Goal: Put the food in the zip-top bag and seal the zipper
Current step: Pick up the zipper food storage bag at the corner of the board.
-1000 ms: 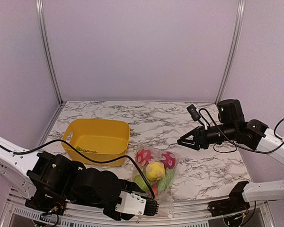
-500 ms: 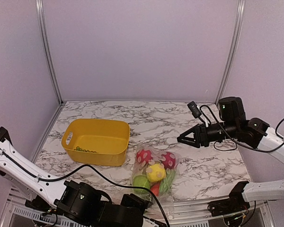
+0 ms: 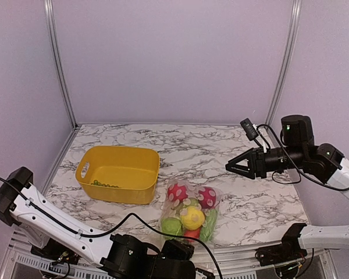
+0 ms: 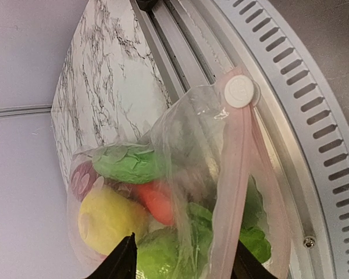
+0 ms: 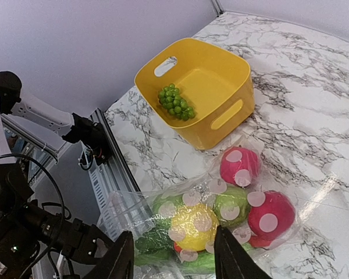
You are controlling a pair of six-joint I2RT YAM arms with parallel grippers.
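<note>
The clear zip-top bag [image 3: 189,212] lies at the table's front edge with the food inside: two red round pieces [image 3: 175,192], a yellow lemon [image 3: 192,217], a green pear [image 3: 172,225], a carrot [image 4: 157,200] and leafy pieces [image 4: 128,163]. The pinkish zipper [image 4: 235,174] runs along the mouth, which hangs over the edge. My left gripper [image 4: 183,264] is open just in front of the mouth, and the strip passes close to its right finger [image 4: 244,268]. My right gripper [image 3: 235,167] is open and empty in the air, above and to the right of the bag [image 5: 198,221].
A yellow plastic basket [image 3: 119,171] with small green grapes [image 5: 174,102] stands left of the bag. A slotted metal rail [image 4: 302,116] runs along the table's front edge below the bag's mouth. The left arm [image 3: 58,229] reaches along below that edge.
My left arm has swung down below the front edge, and its gripper now faces the bag's mouth. My right gripper has risen a little. The bag has shifted slightly.
</note>
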